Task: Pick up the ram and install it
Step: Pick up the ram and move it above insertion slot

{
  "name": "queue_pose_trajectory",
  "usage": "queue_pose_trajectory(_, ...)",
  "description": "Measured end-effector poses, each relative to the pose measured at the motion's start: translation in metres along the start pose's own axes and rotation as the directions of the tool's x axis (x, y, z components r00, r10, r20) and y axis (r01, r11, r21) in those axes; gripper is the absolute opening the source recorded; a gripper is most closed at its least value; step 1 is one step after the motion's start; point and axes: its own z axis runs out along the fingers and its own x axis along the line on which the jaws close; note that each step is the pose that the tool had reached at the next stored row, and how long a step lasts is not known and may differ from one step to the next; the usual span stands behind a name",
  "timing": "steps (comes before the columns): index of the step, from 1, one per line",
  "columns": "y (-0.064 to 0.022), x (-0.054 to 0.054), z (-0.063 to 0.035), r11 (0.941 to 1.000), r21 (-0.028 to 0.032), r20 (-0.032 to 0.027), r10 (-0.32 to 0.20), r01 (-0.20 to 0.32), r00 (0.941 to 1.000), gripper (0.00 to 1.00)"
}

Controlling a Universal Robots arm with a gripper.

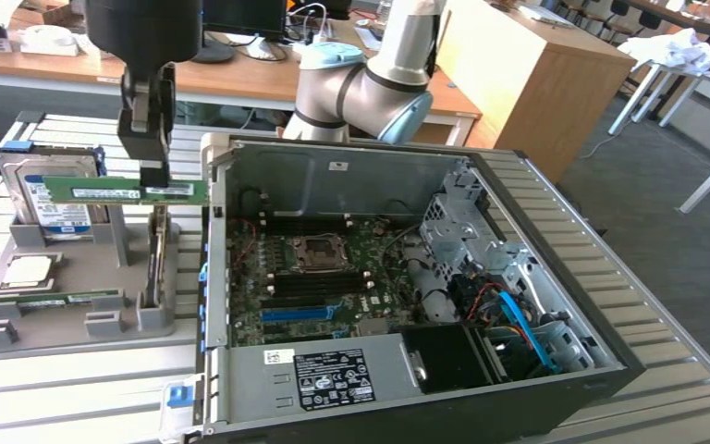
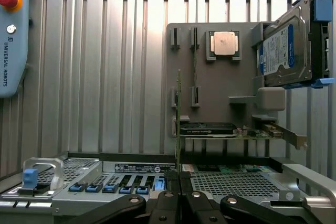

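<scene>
Looking at the exterior view, we see the dark two-fingered gripper (image 1: 158,176) clenched on the ram (image 1: 118,192), a long, slim green circuit-board stick with a white label. It is pinched nearer one end, so it lies level and reaches toward the exterior view's left. We find the ram in the air above the grey plastic parts fixture (image 1: 71,324), which sits on the slatted metal table (image 1: 84,388) just beside the open black computer case (image 1: 602,370), on the exterior view's left of it. On the fixture a silver hard drive with a blue label (image 1: 53,199) stands upright beyond the ram, a square silver processor (image 1: 29,270) lies flat, and a second green memory stick (image 1: 59,298) rests along the near side. Inside the case we see the green motherboard (image 1: 318,277) with its long blue plastic slot (image 1: 296,313). In the wrist view the ram (image 2: 178,114) shows edge-on as a thin line rising from between the gripper's (image 2: 178,182) fingers.
</scene>
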Motion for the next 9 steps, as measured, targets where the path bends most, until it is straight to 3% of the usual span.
queue_pose_trajectory(9,-0.008,0.0,-0.0003,1.0,0.0,0.0,0.0,0.0,1.0,0.11)
